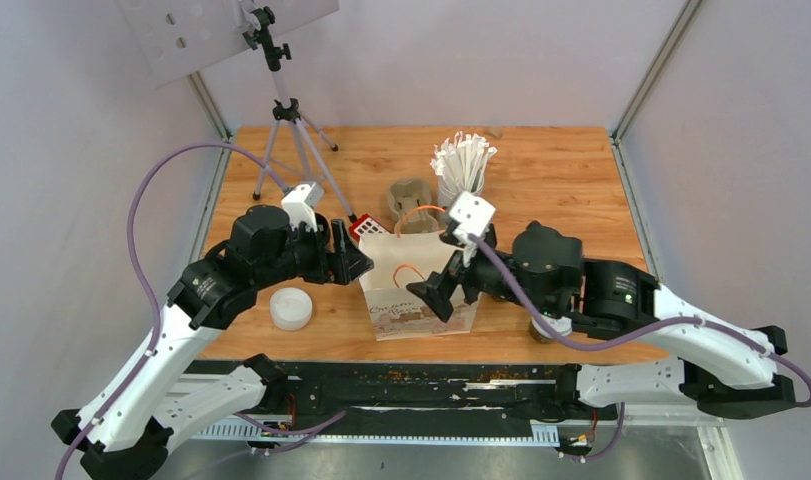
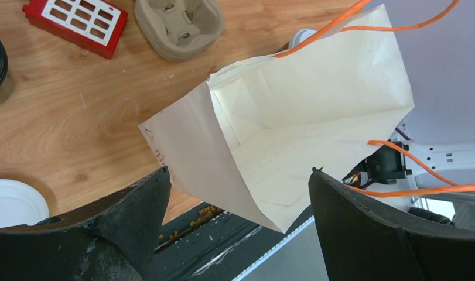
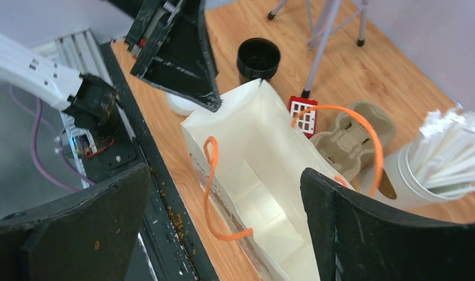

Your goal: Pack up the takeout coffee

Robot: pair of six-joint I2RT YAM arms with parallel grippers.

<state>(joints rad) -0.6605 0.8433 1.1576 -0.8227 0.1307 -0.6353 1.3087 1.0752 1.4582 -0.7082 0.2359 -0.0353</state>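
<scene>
A cream paper bag [image 1: 421, 300] with orange handles stands open at the table's front centre. It also shows in the left wrist view [image 2: 317, 117] and the right wrist view [image 3: 252, 134], and its inside looks empty. A loose white cup [image 1: 291, 308] lid lies left of the bag. A coffee cup [image 1: 548, 328] is mostly hidden under my right arm. My left gripper [image 1: 356, 262] is open at the bag's left edge, its jaws wide either side of the bag's corner [image 2: 239, 171]. My right gripper [image 1: 436, 295] is open and empty over the bag's mouth [image 3: 226, 170].
A beige pulp cup tray [image 1: 409, 200] and a red grid-topped piece [image 1: 363, 228] lie behind the bag. A white cup of paper-wrapped sticks [image 1: 461, 165] stands behind them to the right. A tripod [image 1: 286, 110] stands at the back left. A black round container [image 3: 258, 57] sits near the tripod's feet.
</scene>
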